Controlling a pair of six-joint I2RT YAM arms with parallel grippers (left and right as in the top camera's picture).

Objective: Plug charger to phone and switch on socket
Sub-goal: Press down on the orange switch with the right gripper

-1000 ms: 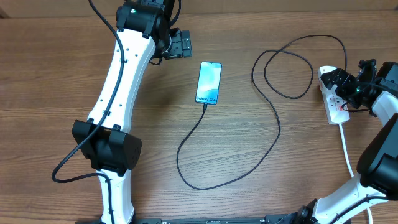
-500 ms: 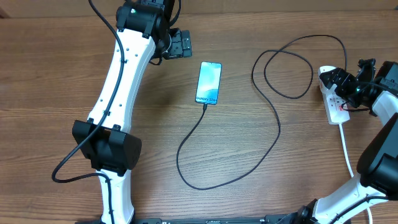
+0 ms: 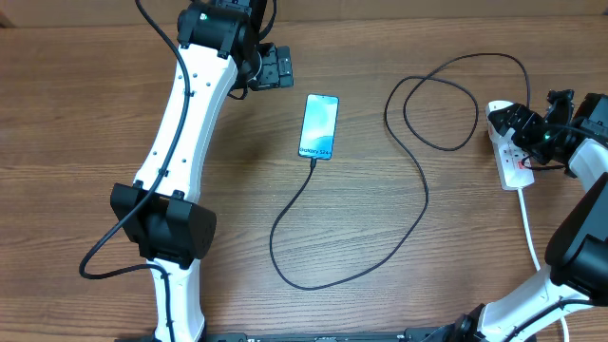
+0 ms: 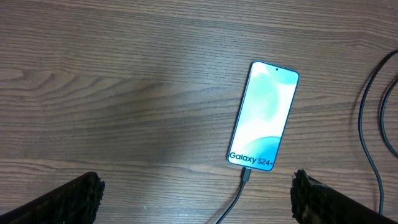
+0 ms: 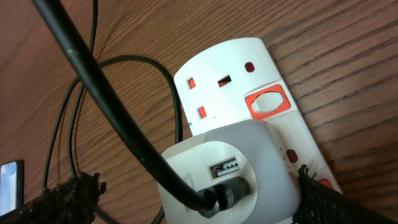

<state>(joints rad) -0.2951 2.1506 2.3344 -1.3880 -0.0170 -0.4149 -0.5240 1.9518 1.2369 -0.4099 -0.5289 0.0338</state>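
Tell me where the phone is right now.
In the overhead view the phone lies face up near the centre, just right of the left end effector, with the charger tip at its near end.

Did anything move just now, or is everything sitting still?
Nothing visibly changed. The phone lies flat with the charger cable plugged into its end. The left gripper stays open beside it, and the right gripper stays open over the power strip.
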